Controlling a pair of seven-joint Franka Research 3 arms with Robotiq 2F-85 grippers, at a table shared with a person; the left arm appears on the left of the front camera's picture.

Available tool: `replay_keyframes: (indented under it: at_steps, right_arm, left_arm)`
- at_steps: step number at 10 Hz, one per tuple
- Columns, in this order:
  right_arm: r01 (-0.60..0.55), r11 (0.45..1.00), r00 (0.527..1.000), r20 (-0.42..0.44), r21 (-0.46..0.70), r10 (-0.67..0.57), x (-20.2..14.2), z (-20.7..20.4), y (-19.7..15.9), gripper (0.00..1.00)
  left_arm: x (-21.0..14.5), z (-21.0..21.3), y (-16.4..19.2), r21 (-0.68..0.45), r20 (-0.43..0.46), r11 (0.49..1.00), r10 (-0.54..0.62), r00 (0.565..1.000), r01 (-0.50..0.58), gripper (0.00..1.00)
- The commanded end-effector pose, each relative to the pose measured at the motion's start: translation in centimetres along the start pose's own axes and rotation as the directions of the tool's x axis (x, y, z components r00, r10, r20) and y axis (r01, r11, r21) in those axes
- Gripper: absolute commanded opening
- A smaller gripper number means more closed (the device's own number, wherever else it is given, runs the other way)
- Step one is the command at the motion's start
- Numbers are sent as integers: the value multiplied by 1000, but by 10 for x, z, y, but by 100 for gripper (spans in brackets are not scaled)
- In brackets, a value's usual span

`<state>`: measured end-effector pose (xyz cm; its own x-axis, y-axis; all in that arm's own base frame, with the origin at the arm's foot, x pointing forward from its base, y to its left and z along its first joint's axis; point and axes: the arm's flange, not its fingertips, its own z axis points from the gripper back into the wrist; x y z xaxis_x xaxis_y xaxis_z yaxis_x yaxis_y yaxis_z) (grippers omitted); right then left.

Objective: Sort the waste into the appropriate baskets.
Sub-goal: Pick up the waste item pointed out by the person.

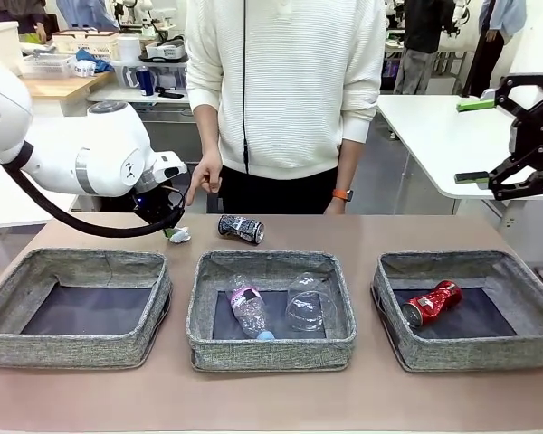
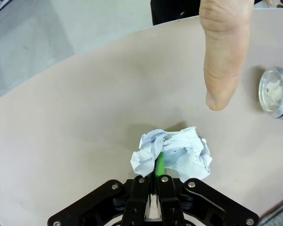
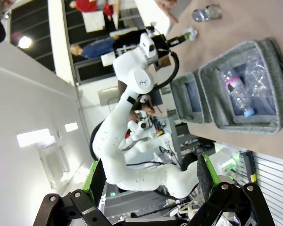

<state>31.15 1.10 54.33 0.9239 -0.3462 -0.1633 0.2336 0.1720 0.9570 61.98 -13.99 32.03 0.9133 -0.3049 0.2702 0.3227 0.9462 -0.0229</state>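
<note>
White paper wad (image 2: 181,149) sat low centre, left wrist frame, on table (image 2: 85,117). Left gripper (image 2: 158,162) fingers pinched its near edge. Right gripper (image 1: 473,140) spread, upper right, front frame. My worry: shallow bite on loose fold, wad could slip on lift; person's hand (image 2: 225,47) hovered close.

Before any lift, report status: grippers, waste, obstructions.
Left gripper shut on white paper wad. Right gripper open, raised off to the side. Person's hand close above the wad; black-and-white can nearby.

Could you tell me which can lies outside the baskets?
The black-and-white can, lying beyond the middle basket; the red can sits inside the right basket.
</note>
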Motion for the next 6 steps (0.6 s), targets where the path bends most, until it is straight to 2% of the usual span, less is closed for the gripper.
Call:
replay_keyframes:
  at_steps: [1,4,5,6]
  right_arm:
    - [-5,1000,1000,-3,25,5,0,0,3,100]
    - [-5,1000,1000,-3,25,5,0,0,3,100]
    - [-5,1000,1000,-3,25,5,0,0,3,100]
    - [-5,1000,1000,-3,25,5,0,0,3,100]
  left_arm:
    - [-5,1,-1,32,-13,999,12,1000,-11,0]
    - [-7,26,4,30,39,998,50,998,-51,0]
    - [-11,47,4,43,53,995,93,994,-95,0]
    - [-19,80,3,69,41,980,185,982,-187,0]
